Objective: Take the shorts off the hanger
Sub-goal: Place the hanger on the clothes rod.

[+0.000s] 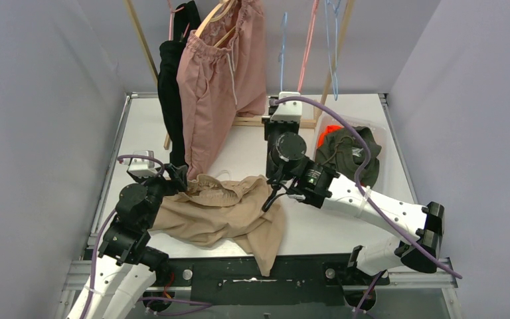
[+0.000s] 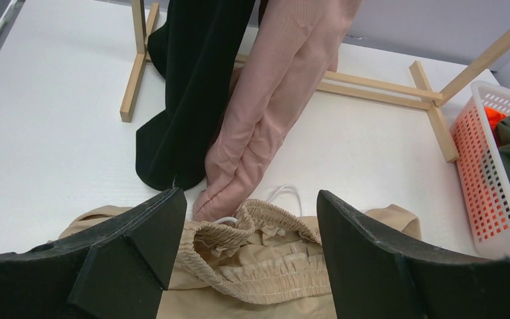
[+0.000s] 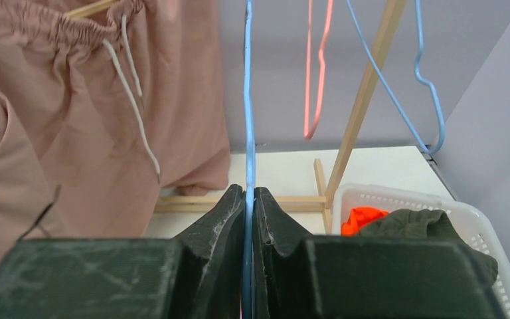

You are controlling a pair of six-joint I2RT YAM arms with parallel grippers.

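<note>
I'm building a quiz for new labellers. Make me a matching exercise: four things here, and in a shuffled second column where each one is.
1. beige shorts
2. pink shorts
3. olive shorts
4. blue hanger

A. in the basket
B. clamped in the right pincer
C. lying on the table
D. on a wooden hanger

Pairs: 1-C, 2-D, 3-A, 4-B

This is a robotics lab test cell: a white table (image 1: pixel 143 126) is boxed in by plain grey walls (image 1: pixel 40 100) on the left, right and top of the overhead view. The left arm (image 1: pixel 129 226) and right arm (image 1: pixel 372 199) are bolted to a metal rail (image 1: pixel 292 284) along the bottom edge, with purple cables (image 1: pixel 345 121) trailing. At the top stands a wooden rack (image 3: pixel 365 93) with a blue hanger (image 3: pixel 248 100), and at the right a plastic basket (image 2: pixel 485 179).
</note>
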